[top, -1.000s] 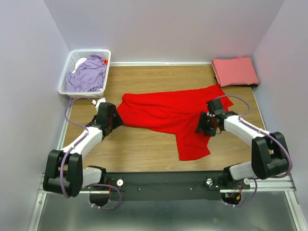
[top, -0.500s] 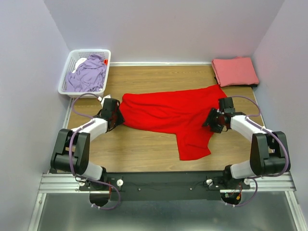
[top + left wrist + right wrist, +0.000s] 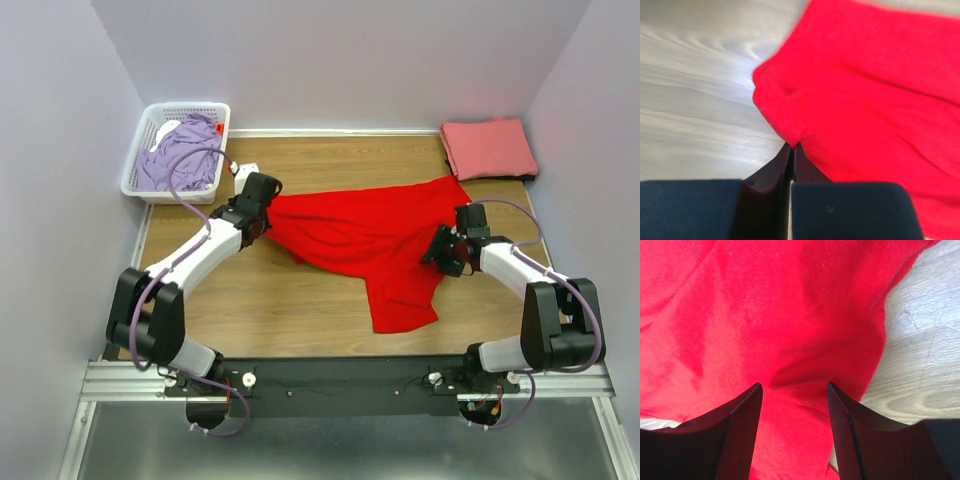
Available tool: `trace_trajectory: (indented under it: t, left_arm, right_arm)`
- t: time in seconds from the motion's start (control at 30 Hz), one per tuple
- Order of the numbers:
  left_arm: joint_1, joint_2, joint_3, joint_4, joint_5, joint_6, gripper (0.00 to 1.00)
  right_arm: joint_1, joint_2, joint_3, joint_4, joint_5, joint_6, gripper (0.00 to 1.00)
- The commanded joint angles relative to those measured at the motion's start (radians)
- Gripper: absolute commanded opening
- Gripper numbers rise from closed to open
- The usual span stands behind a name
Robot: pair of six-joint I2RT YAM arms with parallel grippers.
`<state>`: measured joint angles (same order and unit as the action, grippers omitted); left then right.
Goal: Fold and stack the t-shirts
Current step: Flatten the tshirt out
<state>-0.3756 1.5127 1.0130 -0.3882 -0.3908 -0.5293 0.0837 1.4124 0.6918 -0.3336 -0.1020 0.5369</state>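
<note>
the red t-shirt (image 3: 370, 235) is lying spread across the table (image 3: 300, 310). the left gripper (image 3: 791, 146) is pinching its left edge, jaws pressed together on the cloth; the right gripper (image 3: 794, 387) is hanging over its right side, jaws spread. the salmon-pink t-shirt (image 3: 489, 148) is lying folded in the far right corner.

The left tool (image 3: 266, 212) touches the red t-shirt (image 3: 370, 235) lying on the table (image 3: 300, 305).

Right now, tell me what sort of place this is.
Probably a robot test cell for laundry folding: plain walls box in a wood-grain table, two arms sit on a metal rail, and a red t-shirt lies spread near a white lattice basket holding a lavender t-shirt.
</note>
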Motion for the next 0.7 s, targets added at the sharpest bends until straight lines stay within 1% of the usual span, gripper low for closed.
trace_trajectory:
  t: [0.0,0.03,0.1,0.17,0.2,0.23,0.3,0.33,0.37,0.4,0.43,0.47,0.5,0.53,0.6,0.67]
  left_arm:
    - [-0.031,-0.104,0.045,-0.299,-0.382,0.031,0.16]
    - [-0.031,-0.121,0.039,-0.346,-0.434,0.019,0.34]
    - [-0.031,-0.131,0.041,-0.374,-0.465,-0.001,0.57]
    - [-0.031,-0.15,0.042,-0.364,-0.447,-0.003,0.66]
    - [-0.028,-0.157,0.039,-0.35,-0.436,-0.001,0.66]
    - [-0.028,-0.167,0.03,-0.338,-0.419,-0.003,0.69]
    - [-0.011,-0.189,0.001,-0.287,-0.335,-0.005,0.74]
    - [0.0,-0.189,-0.016,-0.261,-0.297,-0.001,0.74]
    - [0.032,-0.21,-0.037,-0.203,-0.216,0.002,0.74]
    - [0.05,-0.221,-0.059,-0.174,-0.173,0.002,0.75]
    - [0.075,-0.233,-0.112,-0.138,-0.131,0.0,0.75]
    - [0.122,-0.255,-0.143,-0.074,-0.055,-0.003,0.75]
    - [0.15,-0.264,-0.192,-0.02,-0.016,-0.005,0.75]
    - [0.17,-0.267,-0.214,-0.02,0.019,-0.005,0.75]
    - [0.201,-0.264,-0.25,0.047,0.081,-0.008,0.75]
    - [0.222,-0.229,-0.275,0.086,0.122,-0.008,0.75]
  right_arm:
    - [-0.002,-0.041,-0.018,-0.001,0.004,-0.026,0.62]
    - [-0.004,-0.046,-0.018,-0.002,0.002,-0.029,0.62]
    - [-0.004,-0.05,-0.017,-0.005,0.001,-0.031,0.62]
    - [-0.004,-0.05,-0.015,-0.007,-0.001,-0.035,0.62]
    - [-0.004,-0.049,-0.014,-0.007,-0.002,-0.035,0.62]
    - [-0.004,-0.046,-0.014,-0.007,0.002,-0.037,0.62]
    - [-0.004,-0.038,-0.012,-0.008,0.011,-0.037,0.62]
    - [-0.005,-0.033,-0.011,-0.008,0.015,-0.038,0.62]
    - [-0.009,-0.026,-0.011,-0.008,0.021,-0.037,0.62]
    - [-0.015,-0.021,-0.009,-0.008,0.022,-0.035,0.62]
    - [-0.021,-0.017,-0.009,-0.008,0.024,-0.032,0.62]
    - [-0.035,-0.004,-0.008,-0.007,0.025,-0.029,0.62]
    - [-0.045,0.002,-0.002,-0.008,0.024,-0.029,0.62]
    - [-0.045,0.006,0.003,-0.007,0.024,-0.031,0.62]
    - [-0.047,0.017,0.012,-0.007,0.027,-0.037,0.62]
    - [-0.048,0.029,0.02,-0.007,0.035,-0.043,0.62]
